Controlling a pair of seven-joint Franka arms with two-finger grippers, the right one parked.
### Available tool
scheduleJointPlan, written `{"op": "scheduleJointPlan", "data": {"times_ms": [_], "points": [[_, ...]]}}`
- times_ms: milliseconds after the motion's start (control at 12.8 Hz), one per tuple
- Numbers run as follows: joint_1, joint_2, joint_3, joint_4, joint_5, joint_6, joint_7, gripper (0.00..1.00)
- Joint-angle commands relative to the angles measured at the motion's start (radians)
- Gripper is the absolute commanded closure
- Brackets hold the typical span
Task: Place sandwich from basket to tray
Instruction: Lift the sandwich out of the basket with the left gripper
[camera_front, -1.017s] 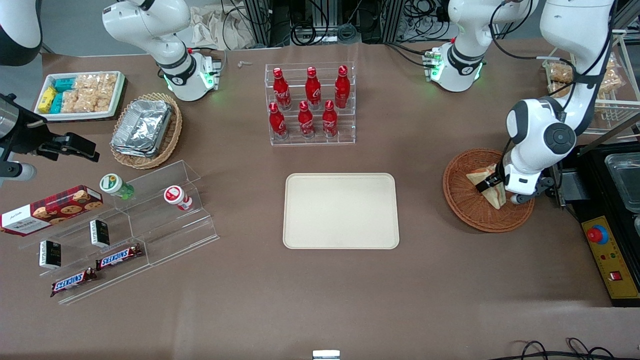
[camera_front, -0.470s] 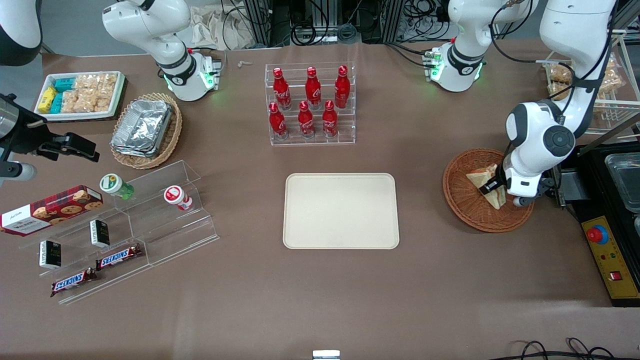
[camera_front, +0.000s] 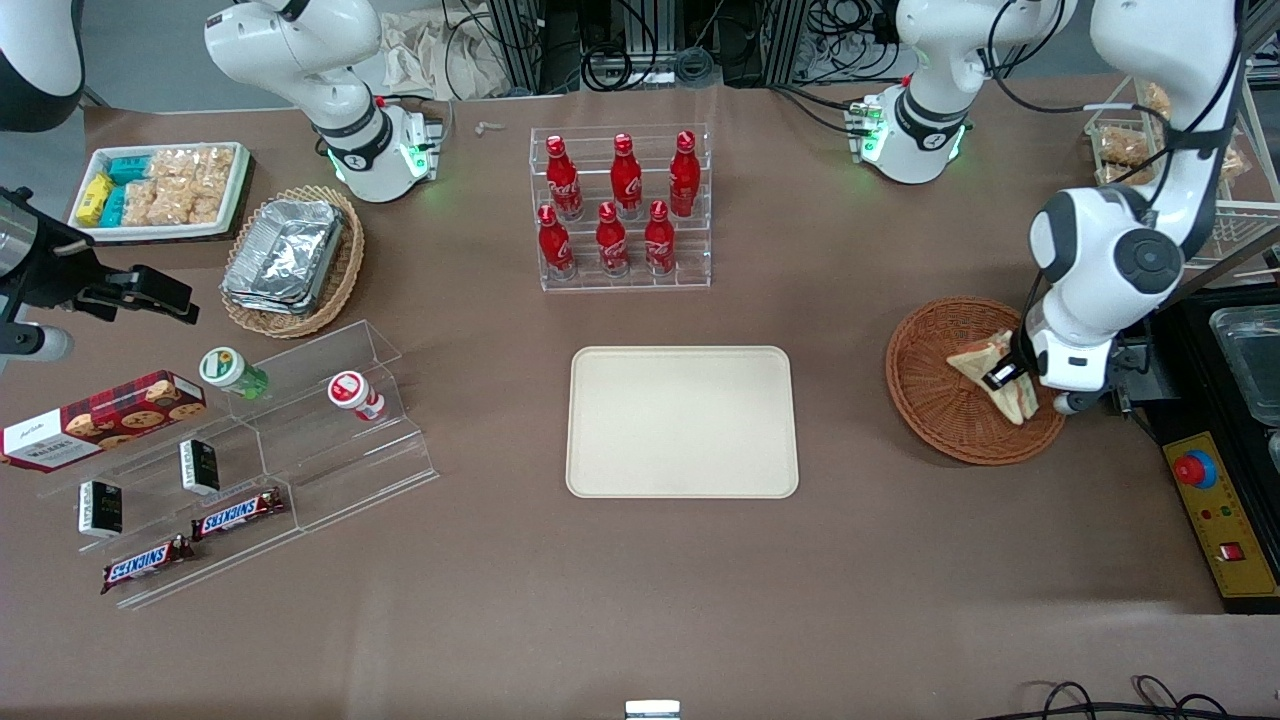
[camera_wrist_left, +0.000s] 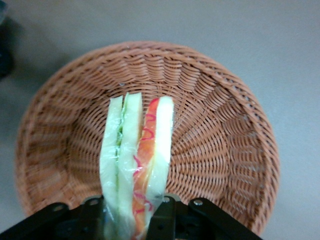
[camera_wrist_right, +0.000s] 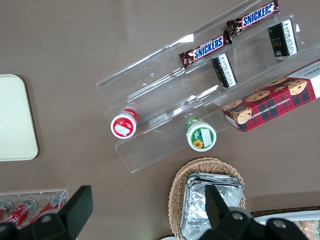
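The sandwich (camera_front: 990, 372), a pale bread wedge with orange and green filling stripes, is in the round reddish-brown wicker basket (camera_front: 925, 385) toward the working arm's end of the table. My left gripper (camera_front: 1005, 378) is shut on the sandwich, its black fingers pressed on both faces of the wedge. In the left wrist view the sandwich (camera_wrist_left: 136, 160) stands on edge over the basket's weave (camera_wrist_left: 220, 145), clamped between the fingers (camera_wrist_left: 162, 220) of my gripper (camera_wrist_left: 131, 222). The cream-beige tray (camera_front: 683, 421) lies flat mid-table, also showing in the right wrist view (camera_wrist_right: 15, 117).
A clear rack of red bottles (camera_front: 620, 210) stands farther from the front camera than the tray. A yellow control box with a red button (camera_front: 1215, 510) sits at the table edge beside the basket. Snack shelves (camera_front: 250, 450) and a foil-container basket (camera_front: 290, 260) lie toward the parked arm's end.
My gripper and wrist have shifted a little toward the working arm's table edge, and the sandwich has moved and turned with it inside the basket.
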Motion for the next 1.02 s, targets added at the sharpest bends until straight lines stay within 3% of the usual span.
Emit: {"op": "scheduleJointPlan", "data": {"times_ms": [0,157,313,704,939], "points": [[-0.004,-0.039,-0.026,0.233,0.020,-0.360,0.009,1.00],[-0.004,-0.028,-0.074,0.432,0.007,-0.602,0.071,1.00],[-0.004,-0.031,-0.156,0.537,0.000,-0.710,0.089,1.00],[-0.004,0.047,-0.430,0.558,-0.022,-0.726,0.036,1.00],[-0.038,0.134,-0.497,0.553,-0.024,-0.663,-0.038,1.00]]}}
